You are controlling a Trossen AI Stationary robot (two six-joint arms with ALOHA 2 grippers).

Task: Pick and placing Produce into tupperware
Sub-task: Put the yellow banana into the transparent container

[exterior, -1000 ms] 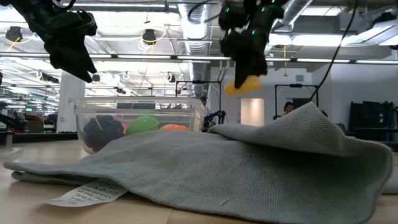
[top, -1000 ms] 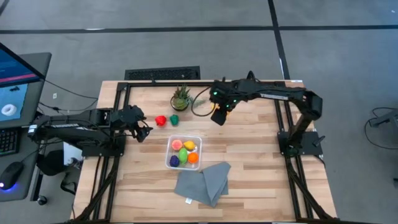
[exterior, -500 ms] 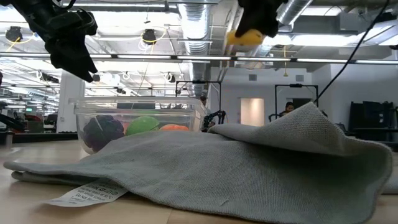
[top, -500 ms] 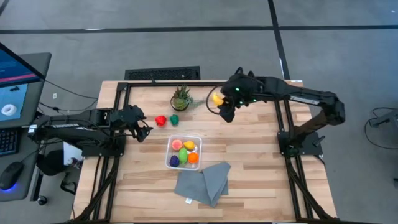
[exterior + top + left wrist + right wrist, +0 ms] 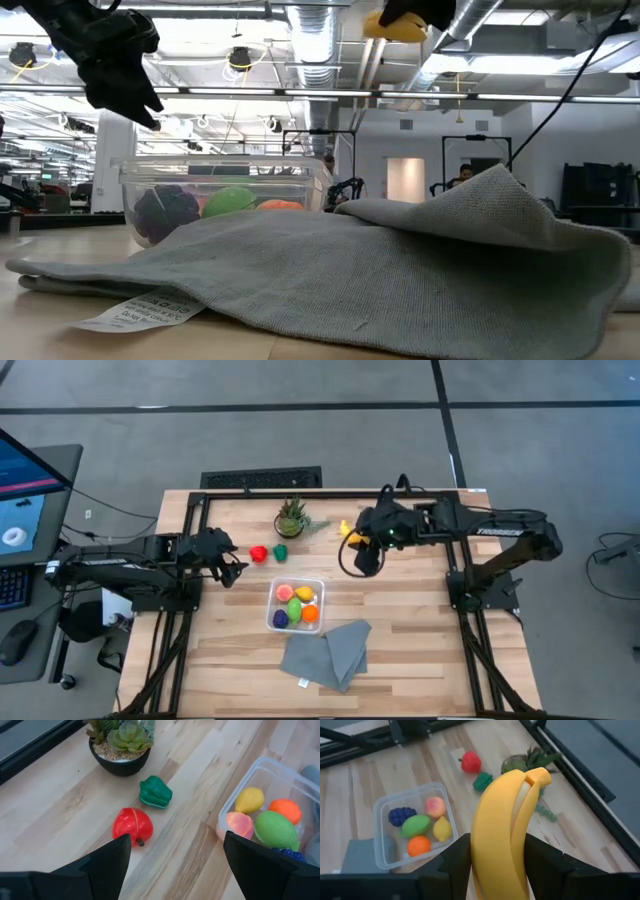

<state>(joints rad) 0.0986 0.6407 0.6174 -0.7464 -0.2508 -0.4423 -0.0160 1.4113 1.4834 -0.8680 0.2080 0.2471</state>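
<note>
Right gripper (image 5: 495,865) clamped on banana (image 5: 505,825), held high over table's far right part, well apart from container (image 5: 296,605). Container holds five pieces; red fruit (image 5: 259,553) and green pepper (image 5: 281,550) lie on table near plant (image 5: 291,516).

Left gripper (image 5: 232,568) hovers beside red fruit, fingers parted, nothing held.

Judgement: carry banana over container centre, lower below rim, lay flat across pieces, then release; avoid cloth (image 5: 328,653).

In the high view, my right gripper (image 5: 352,536) is holding the banana (image 5: 347,530) right of centre, the tupperware (image 5: 296,605) is sitting lower centre, and my left gripper (image 5: 232,568) is hovering at left.
</note>
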